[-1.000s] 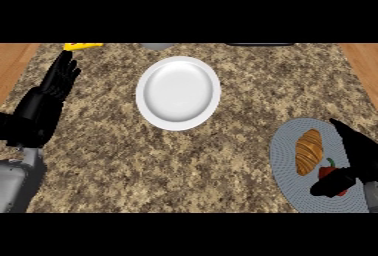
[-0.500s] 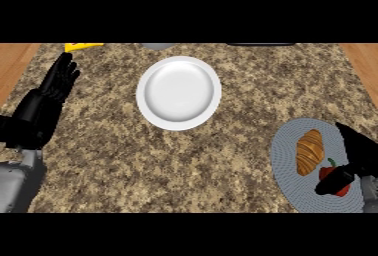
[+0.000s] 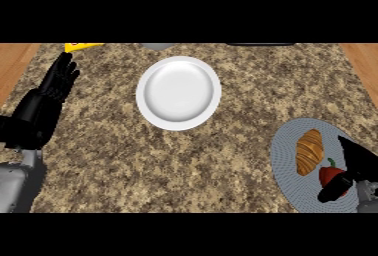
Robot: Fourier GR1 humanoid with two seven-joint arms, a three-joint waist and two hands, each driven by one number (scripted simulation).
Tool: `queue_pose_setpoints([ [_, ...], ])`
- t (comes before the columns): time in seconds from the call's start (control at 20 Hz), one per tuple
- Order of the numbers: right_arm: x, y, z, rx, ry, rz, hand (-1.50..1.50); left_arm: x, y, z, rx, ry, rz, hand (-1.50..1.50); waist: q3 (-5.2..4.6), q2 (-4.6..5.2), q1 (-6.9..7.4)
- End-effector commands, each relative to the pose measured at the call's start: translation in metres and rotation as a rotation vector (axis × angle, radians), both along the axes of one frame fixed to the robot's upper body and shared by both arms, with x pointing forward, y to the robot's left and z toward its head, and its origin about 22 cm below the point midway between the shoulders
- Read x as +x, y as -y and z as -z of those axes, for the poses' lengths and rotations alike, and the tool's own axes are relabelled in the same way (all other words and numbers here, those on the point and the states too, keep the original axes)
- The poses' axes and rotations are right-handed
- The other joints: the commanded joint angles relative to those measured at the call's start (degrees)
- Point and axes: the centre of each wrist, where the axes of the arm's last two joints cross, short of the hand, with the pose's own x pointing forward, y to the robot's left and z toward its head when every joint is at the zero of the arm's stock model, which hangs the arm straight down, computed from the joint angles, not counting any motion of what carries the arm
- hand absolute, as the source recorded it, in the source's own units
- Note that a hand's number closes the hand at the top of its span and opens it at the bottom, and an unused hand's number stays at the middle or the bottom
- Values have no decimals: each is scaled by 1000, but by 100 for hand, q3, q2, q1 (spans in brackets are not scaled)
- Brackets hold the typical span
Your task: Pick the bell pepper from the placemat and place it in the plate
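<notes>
Right hand has crept further onto the small red bell pepper, lower right on the round grey woven placemat — fingers still open about it, beside the golden croissant. Grasp not yet formed; round white plate waits upper centre. Left hand open — resting, upper left.

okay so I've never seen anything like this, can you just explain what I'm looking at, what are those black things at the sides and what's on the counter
You are looking steeply down at a kitchen counter from the robot's head. The black things are its two hands on grey forearms. The left hand rests open at the view's left, fingers up, holding nothing. The right hand is at the lower right, its fingers still open beside a red bell pepper. The pepper sits on a round grey placemat next to a croissant. An empty white plate lies near the middle of the counter. Something yellow peeks in at the far left edge; I cannot tell what it is.
</notes>
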Motion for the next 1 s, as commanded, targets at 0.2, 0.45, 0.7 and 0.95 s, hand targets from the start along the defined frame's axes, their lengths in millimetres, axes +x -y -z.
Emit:
queue_pose_setpoints([
  [0.2, -3, -13, 29, 17, -75, 21, -150, 6, 8, -3, 14, 0, 11, 0, -1, 1, -12],
  [0.45, -5, 12, 47, -3, -138, 37, -150, 10, 0, 1, -9, -15, -3, 0, -1, 4, -13],
  [0.7, -8, 34, 49, -28, 66, -35, 150, -4, 3, 5, -8, 9, 7, 0, 4, -1, 6],
  [0.95, -8, 6, 57, -175, 162, -69, 150, -7, 4, 2, -2, -15, 9, 0, 0, -9, 5],
])
